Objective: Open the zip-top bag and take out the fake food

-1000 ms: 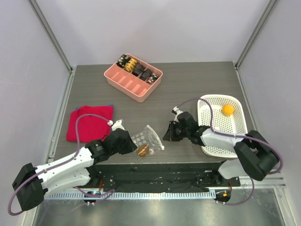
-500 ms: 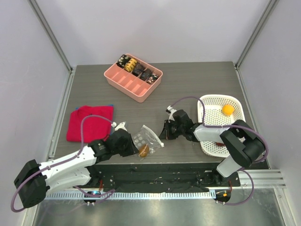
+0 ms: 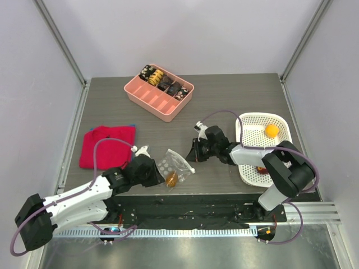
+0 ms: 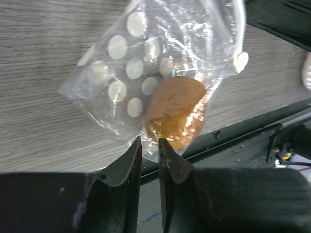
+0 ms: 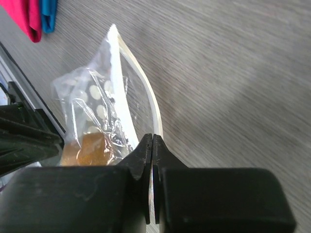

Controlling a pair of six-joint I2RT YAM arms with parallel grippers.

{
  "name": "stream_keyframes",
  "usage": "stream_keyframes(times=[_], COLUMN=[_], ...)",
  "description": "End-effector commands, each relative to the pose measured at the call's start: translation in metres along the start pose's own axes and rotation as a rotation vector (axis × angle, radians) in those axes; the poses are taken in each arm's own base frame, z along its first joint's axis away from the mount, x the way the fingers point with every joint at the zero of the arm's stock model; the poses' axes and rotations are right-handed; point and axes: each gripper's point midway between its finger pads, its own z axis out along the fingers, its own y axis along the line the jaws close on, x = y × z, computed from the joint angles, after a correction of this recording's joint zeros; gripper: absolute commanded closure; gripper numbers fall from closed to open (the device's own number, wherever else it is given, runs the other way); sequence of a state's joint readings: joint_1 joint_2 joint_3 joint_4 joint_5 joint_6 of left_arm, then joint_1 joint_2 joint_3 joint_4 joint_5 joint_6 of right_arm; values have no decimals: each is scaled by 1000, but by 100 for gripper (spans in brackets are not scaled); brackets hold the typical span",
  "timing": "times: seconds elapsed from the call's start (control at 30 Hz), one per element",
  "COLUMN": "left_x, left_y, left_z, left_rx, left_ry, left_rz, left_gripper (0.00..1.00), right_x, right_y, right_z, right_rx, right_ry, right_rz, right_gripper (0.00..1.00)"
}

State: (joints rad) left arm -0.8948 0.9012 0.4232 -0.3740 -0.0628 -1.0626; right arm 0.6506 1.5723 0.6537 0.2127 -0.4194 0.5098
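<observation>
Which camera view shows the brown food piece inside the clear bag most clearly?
The left wrist view: the fake food sits large and central, seen through the zip-top bag. The top view shows only a small brown spot; the right wrist view shows part of it behind crinkled plastic.

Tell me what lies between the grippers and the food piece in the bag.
Only the clear film of the zip-top bag, wrapped around the fake food; the right gripper pinches its zip strip.
</observation>
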Motion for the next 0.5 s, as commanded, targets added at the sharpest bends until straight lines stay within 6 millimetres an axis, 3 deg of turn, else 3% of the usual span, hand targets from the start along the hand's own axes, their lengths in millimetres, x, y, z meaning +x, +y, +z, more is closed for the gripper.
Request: stream_keyframes(times=[0.0, 0.13, 0.23, 0.47], left_x=[-9, -7, 5, 21], left_y=[-15, -22, -25, -3], left_z=[-14, -19, -15, 1], left_rx=[64, 106, 145, 80], left_ry=[-35, -25, 32, 76], left_rz=[6, 11, 12, 7], left_gripper=[80, 79, 82, 87], right_x=[-24, -12, -2, 18], right_y=[20, 34, 41, 44], right_z=[7, 10, 8, 2], right_rx=[-94, -199, -267, -335], right_ry=[-30, 15, 29, 51], right_rz=[-50, -15, 1, 37], right_gripper=[96, 99, 99, 98])
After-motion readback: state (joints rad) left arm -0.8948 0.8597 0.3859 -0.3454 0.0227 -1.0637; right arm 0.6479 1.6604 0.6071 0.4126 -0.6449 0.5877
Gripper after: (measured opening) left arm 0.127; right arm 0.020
